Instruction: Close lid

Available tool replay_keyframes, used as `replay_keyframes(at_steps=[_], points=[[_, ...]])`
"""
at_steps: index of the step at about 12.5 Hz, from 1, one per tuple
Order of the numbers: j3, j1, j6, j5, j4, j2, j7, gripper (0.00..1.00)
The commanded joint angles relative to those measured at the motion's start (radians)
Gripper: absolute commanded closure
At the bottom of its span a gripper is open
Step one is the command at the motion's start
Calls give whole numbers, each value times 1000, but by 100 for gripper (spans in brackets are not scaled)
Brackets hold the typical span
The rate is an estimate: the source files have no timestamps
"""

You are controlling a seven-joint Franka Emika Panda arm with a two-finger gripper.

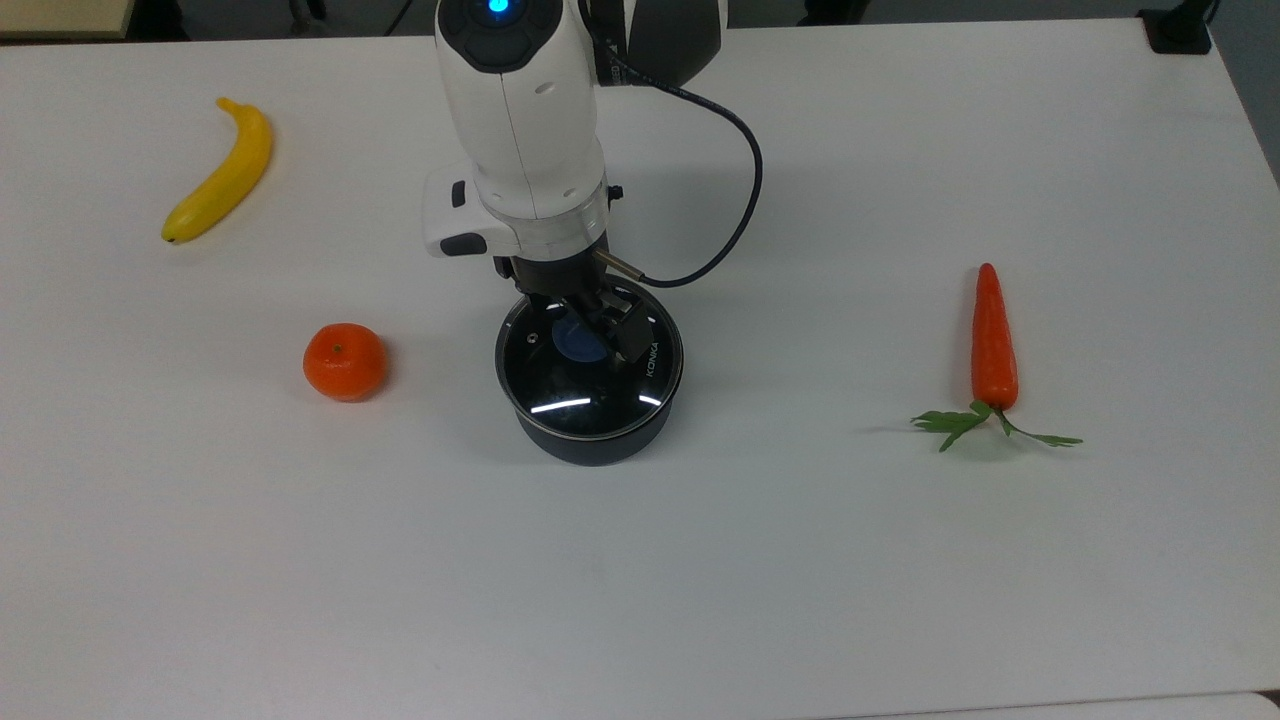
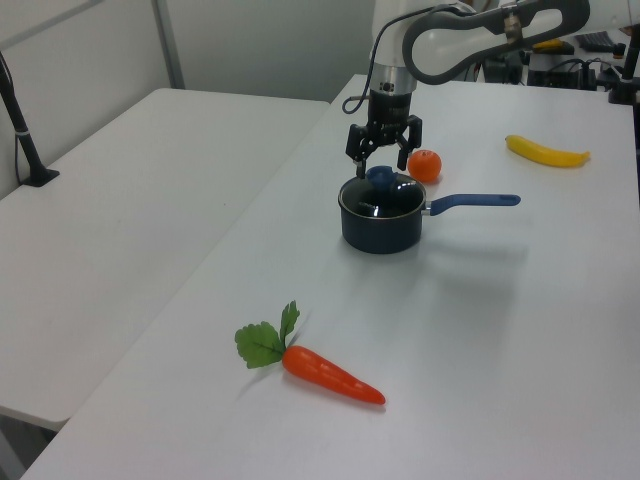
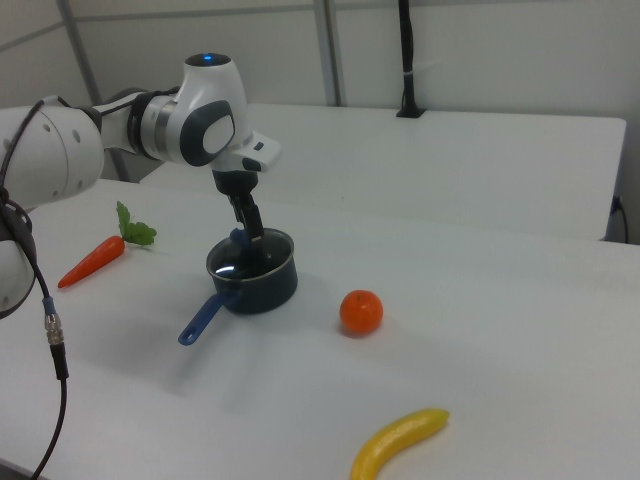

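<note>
Glass lid sat flat on black pan, mid-table. I saw gripper hanging just above blue knob, fingers spread either side, gripping nothing. Pan handle pointed toward left view's right. Orange lay near pan on top view's left, banana farther off that side. Carrot well apart on top view's right.

White arm — blue light, dark cable — black gripper.
</note>
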Motion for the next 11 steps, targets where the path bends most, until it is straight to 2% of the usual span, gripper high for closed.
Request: replay_keyframes(at_steps=[1,4,5,7,11], points=[[-17,18,-10,-13,-2,-36,-130,0],[-19,13,-45,-17,-152,-189,-323,0],[-19,9,-121,-39,-194,-251,-438,0],[-19,-33,-233,-40,-219,-331,-571,0],[-20,-111,-281,-40,-327,-470,-668,0]])
